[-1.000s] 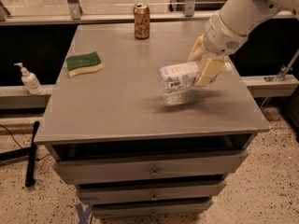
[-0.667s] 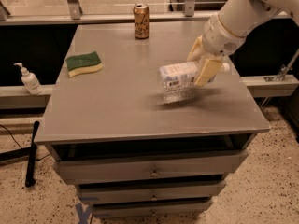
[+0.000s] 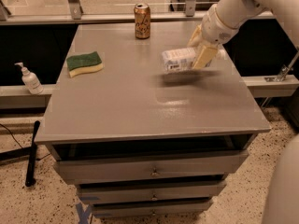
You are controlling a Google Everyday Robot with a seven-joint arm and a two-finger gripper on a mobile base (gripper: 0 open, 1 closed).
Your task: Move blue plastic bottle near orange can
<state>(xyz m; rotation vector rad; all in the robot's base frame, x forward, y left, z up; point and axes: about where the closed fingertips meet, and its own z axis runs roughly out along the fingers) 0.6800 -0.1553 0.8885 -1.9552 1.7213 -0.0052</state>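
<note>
You see grey drawer table [image 3: 131,106], speckled floor [image 3: 56,204]. Gripper [image 3: 202,50] clamps blue plastic bottle [image 3: 179,59] horizontal, long axis L-R; orange can [image 3: 142,20] up-left of gripper.

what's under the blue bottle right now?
The bottle hangs sideways in the gripper over the right rear of the table. Under it: only bare grey top and a dark shadow. The jaws cover the bottle's end nearer the arm.
</note>
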